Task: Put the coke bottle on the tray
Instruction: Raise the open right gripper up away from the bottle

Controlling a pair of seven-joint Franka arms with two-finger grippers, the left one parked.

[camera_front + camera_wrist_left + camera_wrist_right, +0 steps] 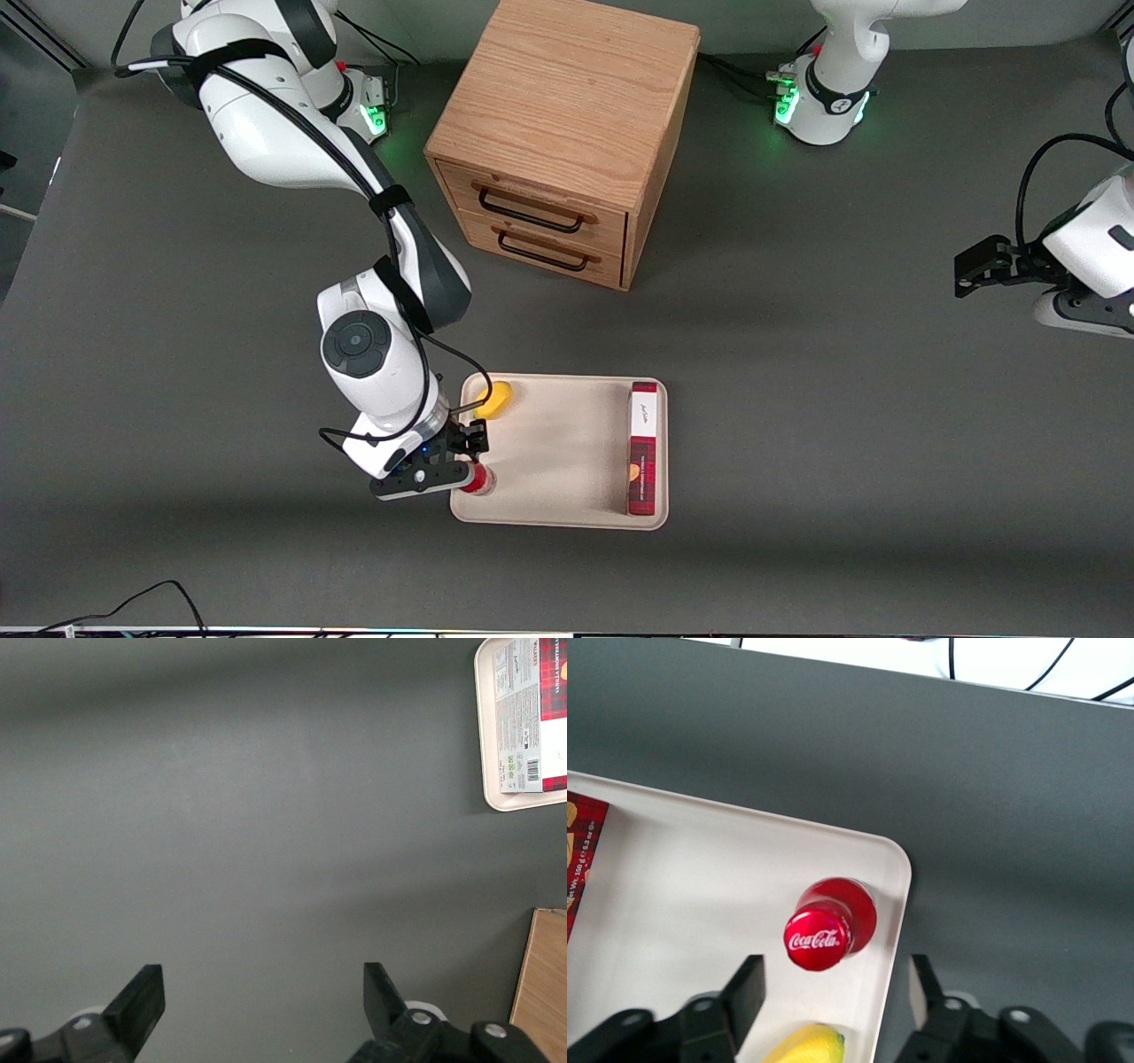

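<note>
The coke bottle point(830, 926) stands upright in the tray's point(673, 895) near corner. The gripper point(833, 988) hangs directly above it, fingers spread and released, touching nothing.

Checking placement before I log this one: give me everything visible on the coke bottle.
The coke bottle is small, slim and red, with a red cap bearing white script lettering. It stands upright inside the tray, in the corner nearest the front camera at the working arm's end, close to the rim. Only the tray floor touches it. The gripper is above it, fingers open and apart from the bottle. A yellow fruit lies on the same tray, farther from the front camera, not touching it.
</note>
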